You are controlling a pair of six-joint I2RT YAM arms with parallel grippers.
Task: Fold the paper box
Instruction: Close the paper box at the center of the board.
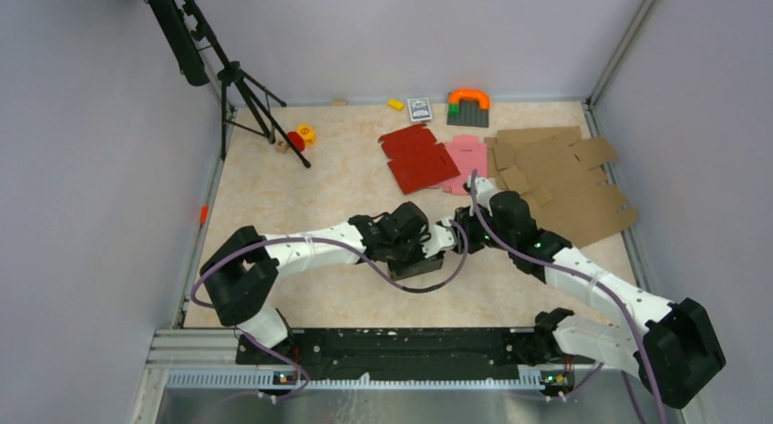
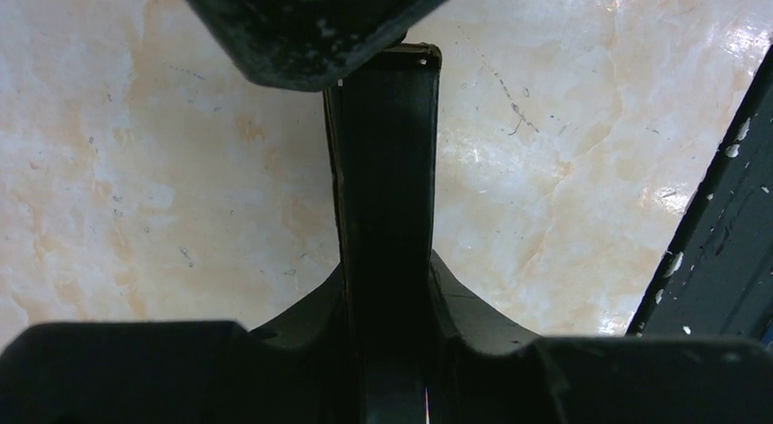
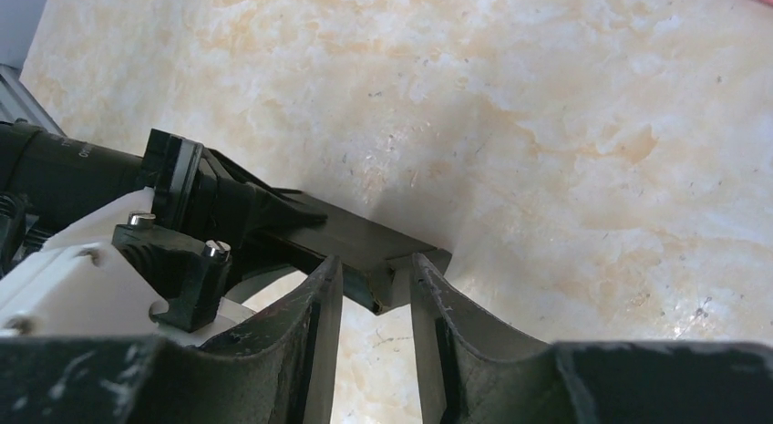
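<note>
The black paper box (image 1: 415, 264) is held just above the table's middle, between the two arms. In the left wrist view it is a narrow black folded strip (image 2: 383, 169) running away from the camera. My left gripper (image 1: 406, 243) (image 2: 385, 269) is shut on its near end. My right gripper (image 1: 453, 237) comes in from the right. In the right wrist view its fingers (image 3: 376, 264) sit close on either side of the box's end corner (image 3: 365, 237), not yet gripping it. The dark right gripper body (image 2: 310, 32) covers the box's far end.
A red blank (image 1: 415, 157), a pink blank (image 1: 465, 161) and a large brown cardboard sheet (image 1: 561, 178) lie at the back right. Small toys (image 1: 468, 105) and a card pack (image 1: 419, 108) sit by the back wall. A tripod (image 1: 242, 87) stands at the back left.
</note>
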